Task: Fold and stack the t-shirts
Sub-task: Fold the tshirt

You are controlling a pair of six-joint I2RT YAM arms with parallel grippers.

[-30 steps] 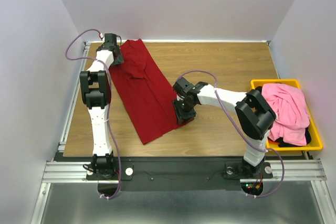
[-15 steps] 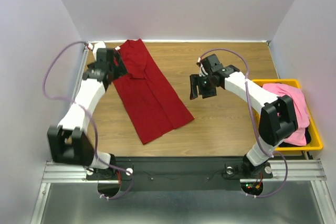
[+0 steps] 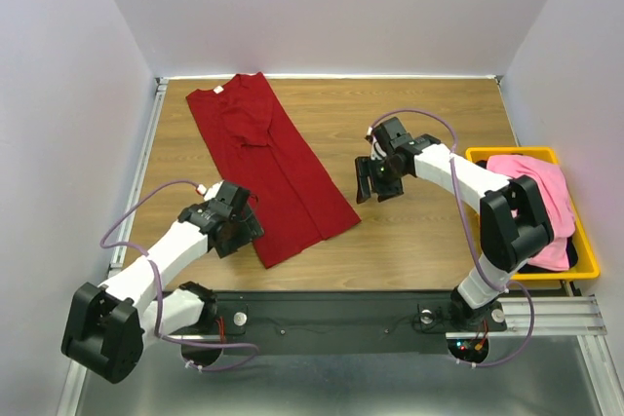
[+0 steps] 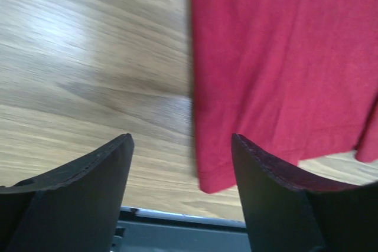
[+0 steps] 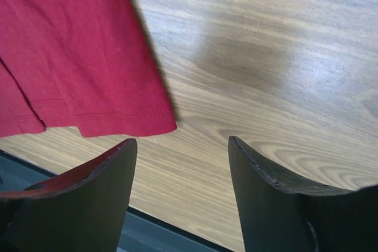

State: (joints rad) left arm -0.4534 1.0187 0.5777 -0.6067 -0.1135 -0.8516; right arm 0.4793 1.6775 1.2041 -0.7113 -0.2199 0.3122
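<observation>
Two sets of jaws apart, empty | plain dark red cloth t-shirt [image 3: 268, 168]: flat narrow strip on brown wooden table [image 3: 429, 241], left half | change: left gripper [image 3: 249, 233] swung from collar to near hem corner, right gripper [image 3: 376, 185] lifted off hem | meaning: probably set for the crosswise fold

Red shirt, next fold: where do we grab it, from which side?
Probably the hem corners at the near end of the red t-shirt: it lies flat as a strip, edges free; left pincer from the left, right pincer from the right.
</observation>
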